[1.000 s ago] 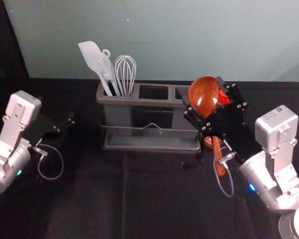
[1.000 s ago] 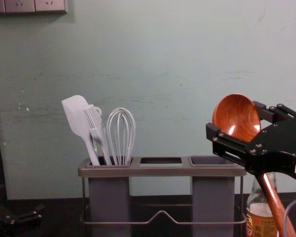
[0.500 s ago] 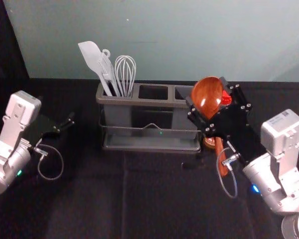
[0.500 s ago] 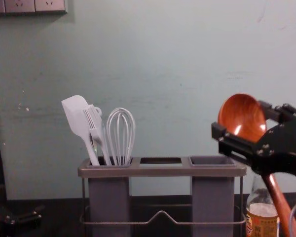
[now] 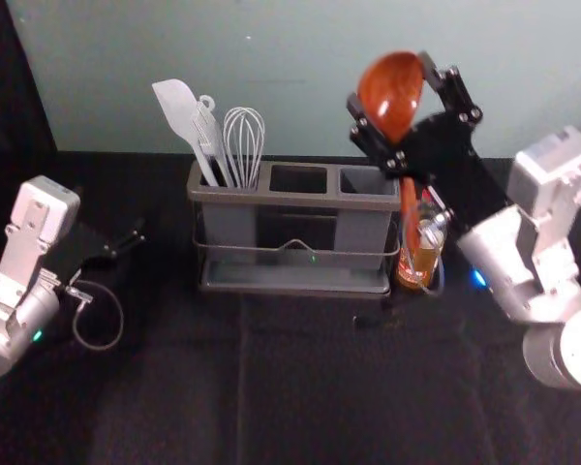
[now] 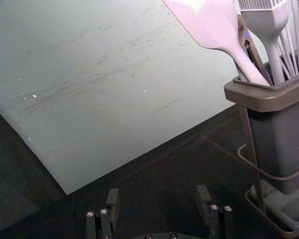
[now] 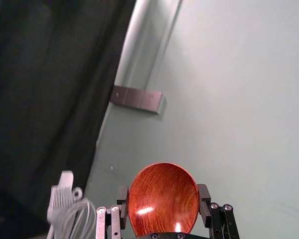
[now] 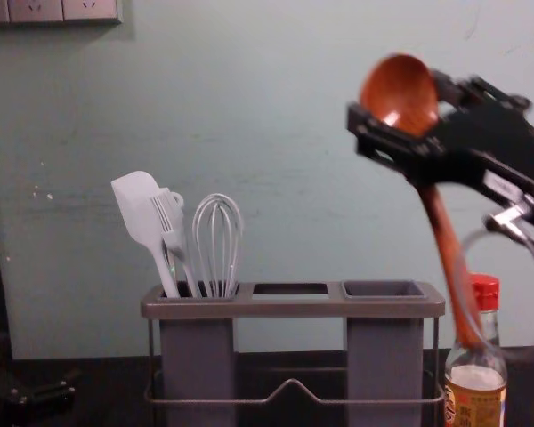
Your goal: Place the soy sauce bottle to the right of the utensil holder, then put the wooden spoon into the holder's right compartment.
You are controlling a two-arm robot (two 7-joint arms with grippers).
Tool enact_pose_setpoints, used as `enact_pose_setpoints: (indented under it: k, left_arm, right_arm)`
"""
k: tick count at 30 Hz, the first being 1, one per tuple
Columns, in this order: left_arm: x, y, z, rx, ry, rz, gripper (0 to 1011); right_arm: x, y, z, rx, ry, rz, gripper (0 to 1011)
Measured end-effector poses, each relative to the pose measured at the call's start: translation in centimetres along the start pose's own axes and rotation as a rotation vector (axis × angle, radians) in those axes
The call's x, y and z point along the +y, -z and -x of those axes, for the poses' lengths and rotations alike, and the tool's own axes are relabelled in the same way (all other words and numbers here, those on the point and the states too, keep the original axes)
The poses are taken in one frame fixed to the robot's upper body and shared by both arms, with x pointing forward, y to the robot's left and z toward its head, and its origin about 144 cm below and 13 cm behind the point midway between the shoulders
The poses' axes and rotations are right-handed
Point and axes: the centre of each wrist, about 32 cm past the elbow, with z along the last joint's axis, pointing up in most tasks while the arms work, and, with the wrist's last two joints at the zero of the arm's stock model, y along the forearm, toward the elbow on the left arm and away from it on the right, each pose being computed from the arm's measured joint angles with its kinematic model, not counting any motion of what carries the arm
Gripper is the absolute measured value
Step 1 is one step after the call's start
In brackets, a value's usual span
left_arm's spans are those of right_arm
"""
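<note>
Wooden spoon [image 5: 390,95] is on the move: in the head view we have it well up from where it was half a second ago, swung toward the wall, bowl pinched in the right tool [image 5: 389,80]. The soy sauce bottle [image 5: 417,270] stands just right of the utensil holder [image 5: 300,201], so we count the first half of the task as done. The right compartment [image 5: 369,180] is now uncovered and has nothing in it.

Left wrist view: the left tool [image 6: 158,195] is parked off the holder's left side, open, nothing between its fingers.

Right wrist view: we see both fingers closed on the sides of the bowl, hollow facing the camera; grip looks firm to us.

Chest view: the bowl has climbed high above the rim, and the bottle's red cap [image 8: 483,292], hidden before, has come into sight. The handle [image 8: 448,258] slants down in front of the bottle, its end still below rim level. We'd call this the lift before insertion: needs more height, then a shift left over the compartment. Risk: handle knocking the bottle or catching the rim.
</note>
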Motion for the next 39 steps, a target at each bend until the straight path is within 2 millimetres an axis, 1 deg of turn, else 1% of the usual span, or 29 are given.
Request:
enact_pose_setpoints:
  k: [1, 3, 4, 5, 6, 8, 11, 13, 14, 16, 18, 21, 27, 39]
  left_arm:
    - [0.0, 0.0, 0.0, 0.0, 0.0, 0.0, 1005]
    - [0.0, 0.0, 0.0, 0.0, 0.0, 0.0, 1005]
    - [0.0, 0.0, 0.0, 0.0, 0.0, 0.0, 1005]
    - [0.0, 0.0, 0.0, 0.0, 0.0, 0.0, 1005]
    - [0.0, 0.0, 0.0, 0.0, 0.0, 0.0, 1005]
    - [0.0, 0.0, 0.0, 0.0, 0.0, 0.0, 1005]
    - [0.0, 0.0, 0.0, 0.0, 0.0, 0.0, 1005]
    - [0.0, 0.0, 0.0, 0.0, 0.0, 0.0, 1005]
    - [0.0, 0.0, 0.0, 0.0, 0.0, 0.0, 1005]
    - [0.0, 0.0, 0.0, 0.0, 0.0, 0.0, 1005]
    - [0.0, 0.0, 0.0, 0.0, 0.0, 0.0, 1005]
    - [0.0, 0.0, 0.0, 0.0, 0.0, 0.0, 1005]
    - [0.0, 0.0, 0.0, 0.0, 0.0, 0.0, 1005]
    - [0.0, 0.0, 0.0, 0.0, 0.0, 0.0, 1005]
  right_arm:
    - [0.9, 0.0, -0.2, 0.003, -0.008, -0.012, 840]
    - [1.8, 0.1, -0.3, 0.005, -0.017, -0.021, 840]
    - [2.7, 0.2, -0.4, 0.008, -0.024, -0.028, 840]
    - [2.7, 0.2, -0.4, 0.008, -0.024, -0.028, 840]
    - [3.6, 0.4, -0.4, 0.012, -0.034, -0.034, 840]
    - [4.6, 0.6, -0.5, 0.015, -0.037, -0.04, 840]
    - [6.7, 1.2, -0.5, 0.021, -0.04, -0.05, 840]
    - [7.0, 1.3, -0.5, 0.021, -0.04, -0.05, 840]
    - [7.9, 1.7, -0.6, 0.015, -0.038, -0.054, 840]
    - [8.1, 1.8, -0.6, 0.011, -0.036, -0.056, 840]
    - [9.1, 2.4, -0.7, -0.004, -0.032, -0.066, 840]
    - [9.6, 3.0, -0.7, -0.012, -0.022, -0.079, 840]
    - [9.3, 4.1, -0.3, -0.006, 0.003, -0.08, 840]
    - [6.8, 6.4, 0.5, 0.002, 0.035, -0.05, 840]
